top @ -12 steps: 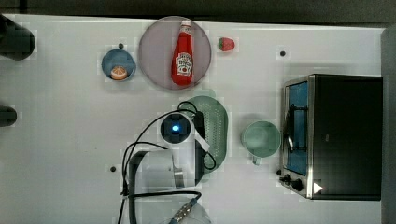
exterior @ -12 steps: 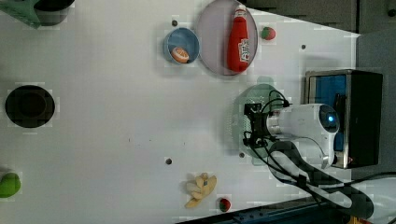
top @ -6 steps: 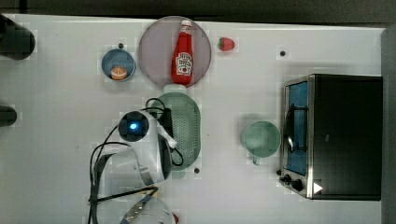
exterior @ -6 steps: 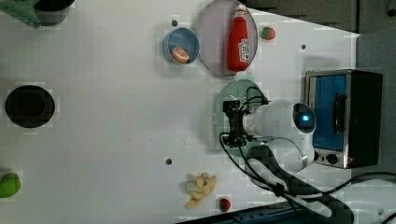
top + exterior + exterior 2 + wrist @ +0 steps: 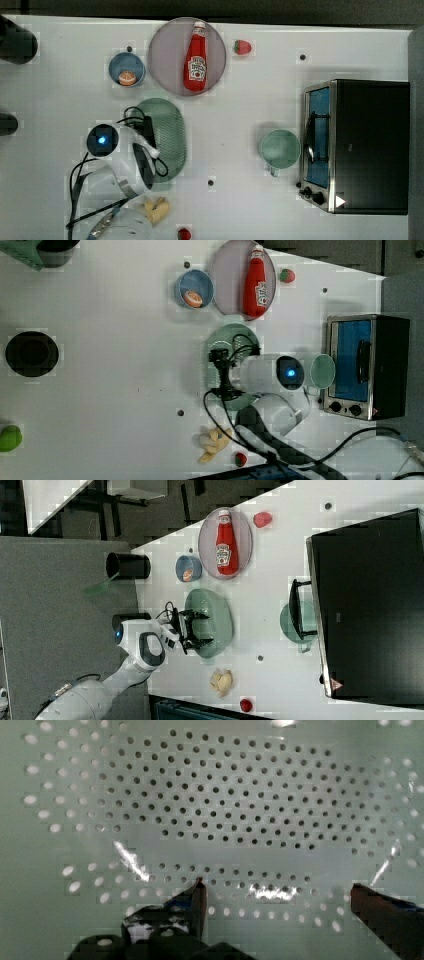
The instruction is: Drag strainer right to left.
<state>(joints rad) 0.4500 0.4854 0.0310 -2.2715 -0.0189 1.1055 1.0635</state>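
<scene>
The pale green oval strainer [image 5: 171,134] lies on the white table, below the grey plate in the top view, and it is also seen in the left view [image 5: 229,336] and the right view [image 5: 216,616]. My gripper [image 5: 196,628] reaches down into the strainer's basin with its fingers spread wide apart. In the wrist view the strainer's grid of holes [image 5: 225,810] is close up, and the gripper [image 5: 278,887] stands open, both dark fingertips resting against the perforated floor. In the top view the arm covers the strainer's left part.
A ketchup bottle [image 5: 195,59] lies on a grey plate [image 5: 167,55] beside a blue bowl [image 5: 127,68]. A round green mug [image 5: 279,148] and a toaster oven [image 5: 357,145] stand at the top view's right. A yellow piece of food [image 5: 157,209] lies near the arm's base.
The strainer and my gripper inside it have slid toward the top view's left, away from the green mug, ending under the plate and blue bowl.
</scene>
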